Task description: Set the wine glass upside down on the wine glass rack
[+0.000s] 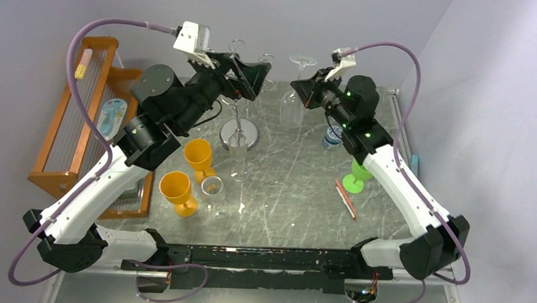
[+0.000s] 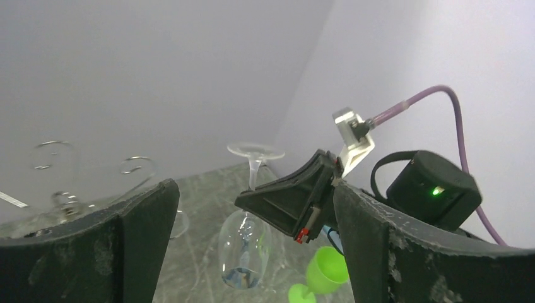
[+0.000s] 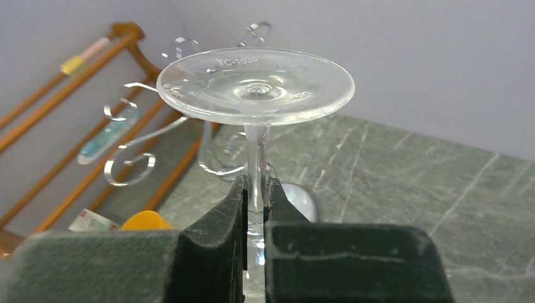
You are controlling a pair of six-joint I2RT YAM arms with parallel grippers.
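Observation:
A clear wine glass [image 1: 292, 111] hangs upside down above the table, foot [image 1: 303, 59] uppermost. My right gripper [image 1: 301, 88] is shut on its stem. In the right wrist view the jaws [image 3: 255, 189] pinch the thin stem just under the round foot [image 3: 255, 85]. The wine glass rack [image 1: 239, 132] stands left of the glass, with curled wire arms [image 3: 129, 167] at about foot height. My left gripper [image 1: 260, 82] is open and empty beside the rack top. In its wrist view, its gripper [image 2: 252, 196] frames the inverted glass [image 2: 246, 243] from a distance.
Two orange goblets [image 1: 198, 155] [image 1: 176, 188], a tall clear glass [image 1: 237, 158] and a small glass [image 1: 212, 187] stand near the rack base. A green goblet [image 1: 357, 177], a bottle [image 1: 333, 135] and a red stick [image 1: 346, 198] lie right. A wooden slatted rack [image 1: 73, 120] fills the left edge.

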